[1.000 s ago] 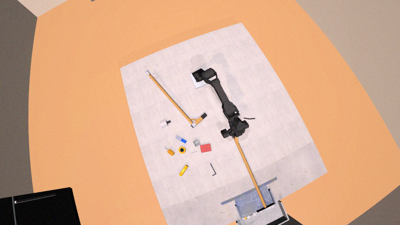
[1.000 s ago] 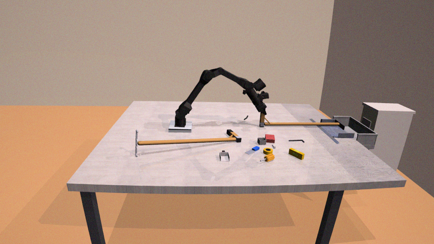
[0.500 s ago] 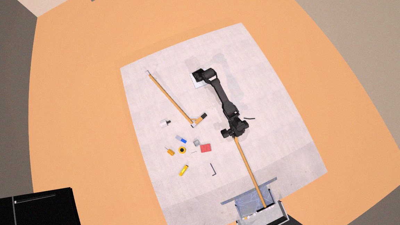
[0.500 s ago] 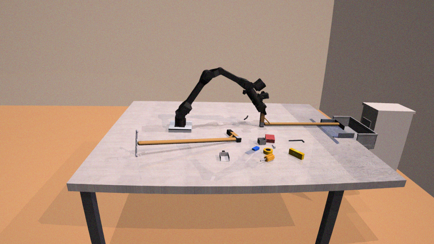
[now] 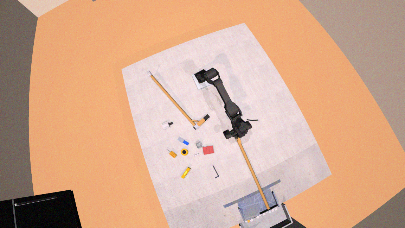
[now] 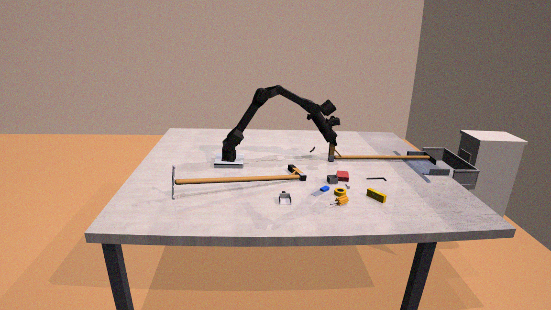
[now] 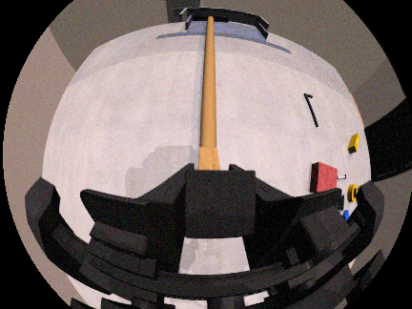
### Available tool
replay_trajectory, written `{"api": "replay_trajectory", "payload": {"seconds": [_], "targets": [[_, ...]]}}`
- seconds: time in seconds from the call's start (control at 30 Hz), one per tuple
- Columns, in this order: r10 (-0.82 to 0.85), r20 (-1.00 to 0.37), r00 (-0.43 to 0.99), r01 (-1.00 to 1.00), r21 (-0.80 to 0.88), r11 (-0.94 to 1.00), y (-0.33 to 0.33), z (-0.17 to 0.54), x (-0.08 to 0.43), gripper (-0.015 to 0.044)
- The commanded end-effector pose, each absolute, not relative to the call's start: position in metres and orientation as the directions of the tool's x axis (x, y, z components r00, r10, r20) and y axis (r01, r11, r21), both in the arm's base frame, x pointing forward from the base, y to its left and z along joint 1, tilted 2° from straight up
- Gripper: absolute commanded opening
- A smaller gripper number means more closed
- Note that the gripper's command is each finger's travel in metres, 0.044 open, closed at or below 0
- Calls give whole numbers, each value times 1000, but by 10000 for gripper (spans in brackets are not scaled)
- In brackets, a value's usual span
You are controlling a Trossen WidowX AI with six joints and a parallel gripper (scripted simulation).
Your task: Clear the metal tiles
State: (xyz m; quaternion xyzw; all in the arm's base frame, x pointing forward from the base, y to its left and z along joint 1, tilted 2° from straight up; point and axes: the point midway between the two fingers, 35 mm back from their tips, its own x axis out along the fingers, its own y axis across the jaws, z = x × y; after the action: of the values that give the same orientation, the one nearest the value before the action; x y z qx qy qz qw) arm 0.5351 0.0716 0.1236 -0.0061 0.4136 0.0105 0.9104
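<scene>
My gripper (image 5: 238, 138) (image 6: 333, 144) (image 7: 212, 169) is shut on the upright wooden grip of the long scraper (image 5: 249, 162) (image 6: 381, 157) (image 7: 210, 95). The scraper's shaft runs level to its black blade (image 5: 263, 211), which stands at the far edge of the bluish steel plate (image 5: 250, 204) (image 6: 422, 165) (image 7: 238, 30). Small pale tiles (image 5: 257, 217) and an orange one (image 5: 248, 220) lie in a row along the border of the plate and the catch box (image 5: 288, 216) (image 6: 464, 178) (image 7: 248, 18). Whether each is inside the box, I cannot tell. I see no tile on the plate behind the blade.
A second wooden-handled tool (image 5: 172, 99) (image 6: 235, 179) with a pronged head lies beside the arm. A red block (image 5: 208, 150) (image 6: 342, 175) (image 7: 324, 177), a hex key (image 5: 216, 171) (image 6: 376, 178) (image 7: 311, 111), a yellow block (image 5: 185, 172) (image 6: 376, 194) and several small items lie on that side too.
</scene>
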Motion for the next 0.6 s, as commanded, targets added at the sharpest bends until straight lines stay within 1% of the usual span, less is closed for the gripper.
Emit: {"api": "replay_trajectory", "payload": {"seconds": [0.0, 0.57], "targets": [[16, -749, 662, -23, 1, 1000, 73, 130, 529, 0], [17, -749, 663, -24, 1, 1000, 75, 134, 504, 0]]}}
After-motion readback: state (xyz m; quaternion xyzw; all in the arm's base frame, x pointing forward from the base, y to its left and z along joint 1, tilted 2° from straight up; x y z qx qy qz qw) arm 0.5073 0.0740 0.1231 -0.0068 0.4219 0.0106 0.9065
